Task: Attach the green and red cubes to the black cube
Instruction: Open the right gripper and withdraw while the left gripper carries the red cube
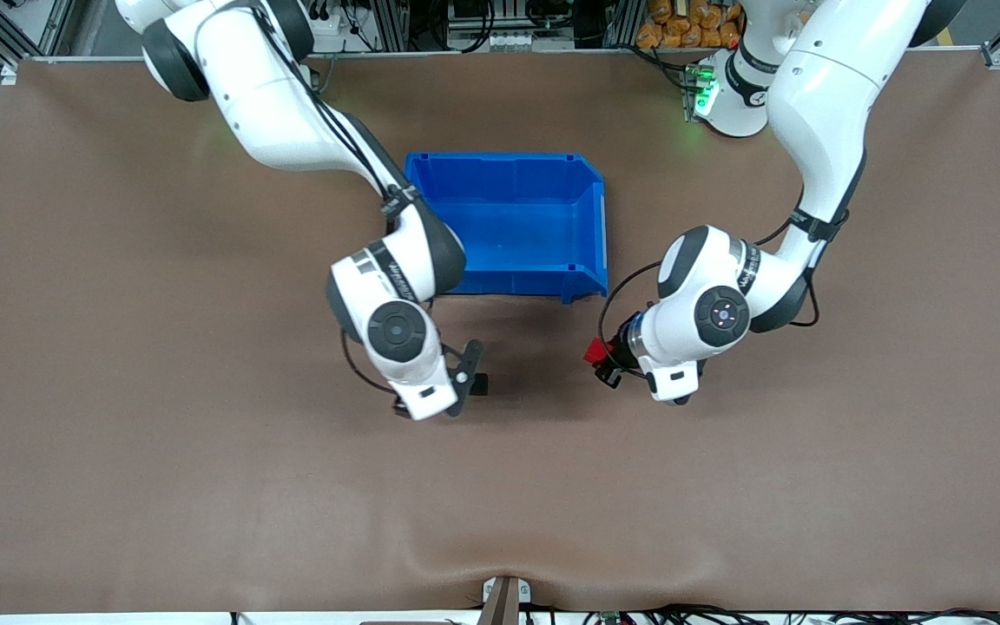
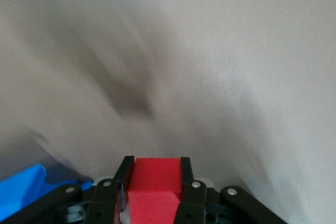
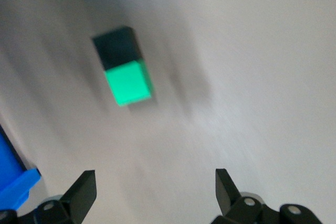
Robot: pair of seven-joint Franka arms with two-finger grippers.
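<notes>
The black cube (image 1: 480, 383) lies on the brown table, nearer to the front camera than the blue bin. The right wrist view shows the black cube (image 3: 117, 47) joined to the green cube (image 3: 128, 82), side by side on the table. The green cube is hidden in the front view. My right gripper (image 1: 435, 389) hangs over the pair, open and empty, its fingers (image 3: 83, 188) spread wide. My left gripper (image 1: 597, 358) is shut on the red cube (image 1: 593, 351) and holds it above the table toward the left arm's end. The red cube (image 2: 155, 182) sits between its fingers (image 2: 185, 174).
The blue bin (image 1: 500, 160) stands open at the middle of the table, farther from the front camera than both grippers. Its corner shows in the left wrist view (image 2: 21, 187) and the right wrist view (image 3: 13, 187). The brown mat has a ripple at its front edge (image 1: 500, 560).
</notes>
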